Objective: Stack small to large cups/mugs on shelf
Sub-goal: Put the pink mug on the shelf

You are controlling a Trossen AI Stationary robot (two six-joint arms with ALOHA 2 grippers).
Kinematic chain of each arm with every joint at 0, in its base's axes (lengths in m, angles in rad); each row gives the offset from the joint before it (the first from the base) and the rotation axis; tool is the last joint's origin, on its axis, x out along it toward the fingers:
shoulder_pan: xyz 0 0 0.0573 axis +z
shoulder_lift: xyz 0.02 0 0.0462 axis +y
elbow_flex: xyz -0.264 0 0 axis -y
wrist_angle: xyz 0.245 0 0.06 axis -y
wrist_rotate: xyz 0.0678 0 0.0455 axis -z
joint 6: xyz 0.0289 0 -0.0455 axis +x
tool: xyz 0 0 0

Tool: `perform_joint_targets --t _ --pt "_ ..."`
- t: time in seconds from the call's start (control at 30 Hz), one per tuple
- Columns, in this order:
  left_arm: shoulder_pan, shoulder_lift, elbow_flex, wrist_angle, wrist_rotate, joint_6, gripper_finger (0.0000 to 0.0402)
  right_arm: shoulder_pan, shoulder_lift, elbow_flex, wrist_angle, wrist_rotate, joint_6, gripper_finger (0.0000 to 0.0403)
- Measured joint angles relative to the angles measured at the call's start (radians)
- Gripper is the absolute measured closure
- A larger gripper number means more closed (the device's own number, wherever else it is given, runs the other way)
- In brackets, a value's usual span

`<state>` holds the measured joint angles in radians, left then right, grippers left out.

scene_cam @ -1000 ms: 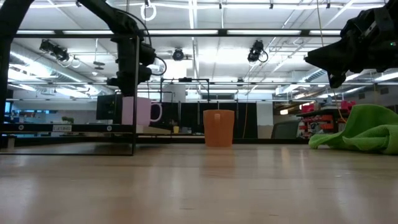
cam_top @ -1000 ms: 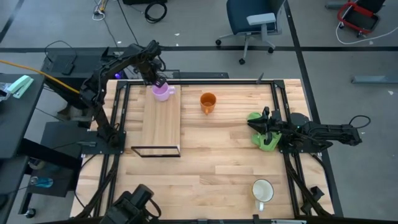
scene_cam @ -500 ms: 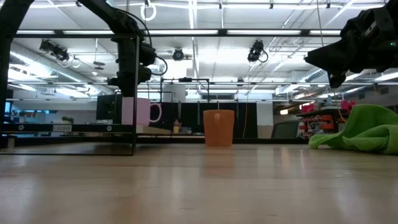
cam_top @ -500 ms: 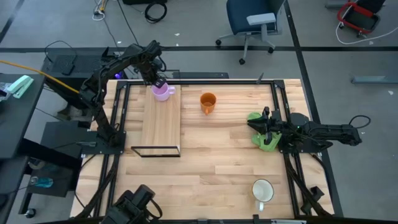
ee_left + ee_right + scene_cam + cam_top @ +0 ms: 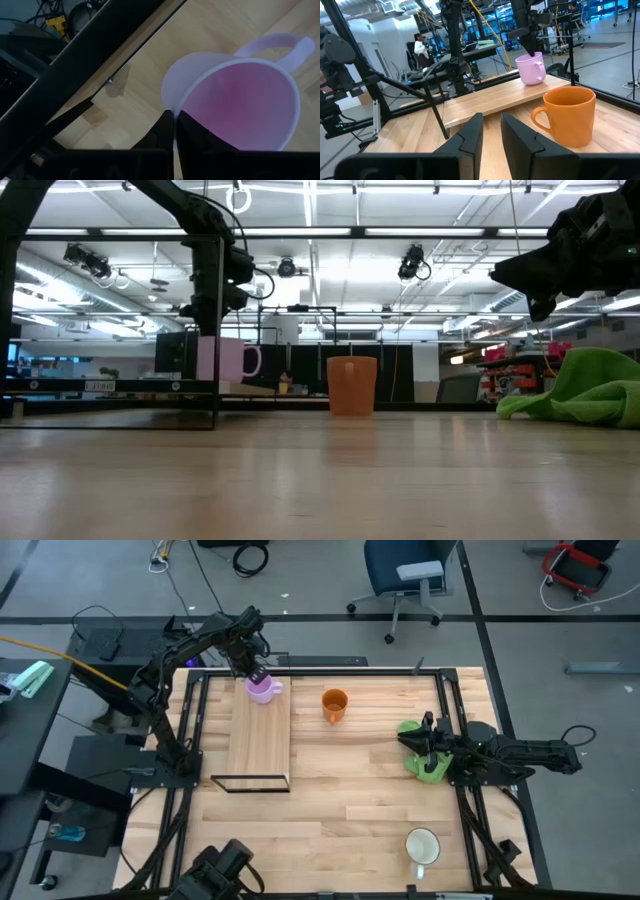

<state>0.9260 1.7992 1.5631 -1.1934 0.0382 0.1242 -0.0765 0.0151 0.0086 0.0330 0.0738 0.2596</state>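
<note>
Light purple mug (image 5: 261, 690) is being pinched by its rim in the left gripper (image 5: 256, 672), fingers nearly together across the wall, so it stands upright at the shelf's (image 5: 260, 735) far end. Its axis is vertical, handle pointing right. Orange mug (image 5: 334, 704) and white mug (image 5: 422, 845) are waiting on the table. Right gripper (image 5: 424, 740) is idling narrowly parted over the green cloth (image 5: 424, 766).

I see a pale butcher-block wood tabletop (image 5: 340, 790) with a soft sheen. The shelf (image 5: 260, 735) near its far left corner is smooth light wood, edged in thin black metal. The purple mug (image 5: 235, 100) looks smooth and matt, the orange mug (image 5: 567, 116) satiny. The green cloth (image 5: 585, 388) is soft, rumpled fabric.
</note>
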Motion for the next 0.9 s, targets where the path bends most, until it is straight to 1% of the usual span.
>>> perform_joint_targets --t 0.23,0.33,0.53,0.73,0.9 --pt "-0.001 0.0 0.0 0.0 -0.003 -0.004 0.039 0.0 0.0 0.0 0.0 0.0 0.0 0.0326" --pt "0.0 0.0 0.0 0.0 -0.007 0.009 0.0384 0.0 0.0 0.0 0.0 0.0 0.001 0.0326" --pt "0.0 0.0 0.0 -0.002 -0.01 0.027 0.0385 0.0 0.0 0.0 0.0 0.0 0.003 0.0326" --pt "0.0 0.0 0.0 -0.005 -0.012 0.029 0.0368 0.0 0.0 0.0 0.0 0.0 0.003 0.0326" --pt "0.0 0.0 0.0 -0.005 -0.017 0.029 0.0363 0.0 0.0 0.0 0.0 0.0 0.003 0.0326"
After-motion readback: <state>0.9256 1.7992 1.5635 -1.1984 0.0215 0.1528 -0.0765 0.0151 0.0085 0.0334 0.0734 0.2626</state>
